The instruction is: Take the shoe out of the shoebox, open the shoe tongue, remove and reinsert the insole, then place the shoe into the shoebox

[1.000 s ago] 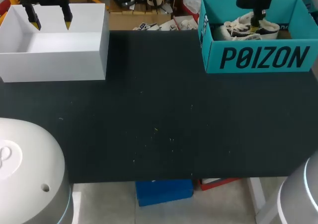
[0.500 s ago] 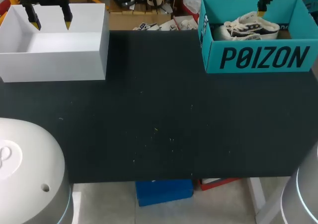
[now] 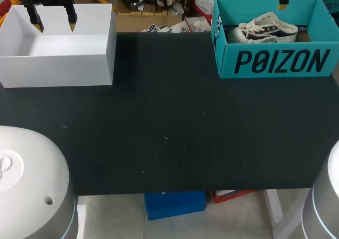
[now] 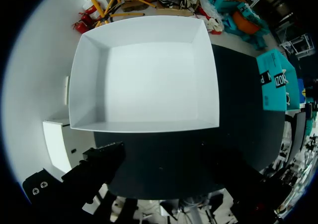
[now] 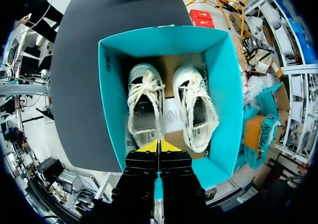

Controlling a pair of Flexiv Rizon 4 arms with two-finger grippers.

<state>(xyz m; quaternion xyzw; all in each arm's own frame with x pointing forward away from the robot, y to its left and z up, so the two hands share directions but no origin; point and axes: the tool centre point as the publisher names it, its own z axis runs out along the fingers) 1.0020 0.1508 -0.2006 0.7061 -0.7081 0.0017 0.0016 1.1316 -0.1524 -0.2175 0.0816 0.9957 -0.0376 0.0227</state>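
Two white shoes [image 5: 145, 110] with frayed cream laces are lying side by side in the teal shoebox [image 5: 112, 100]. My right gripper [image 5: 159, 145] is hovering above them, clenched and empty. My left gripper [image 3: 53, 23] is hanging released.

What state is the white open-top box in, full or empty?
Empty: the left wrist view shows only bare floor and walls inside the white open-top box.

Shoes [image 3: 265, 29] inside shoebox [image 3: 275, 61], far right
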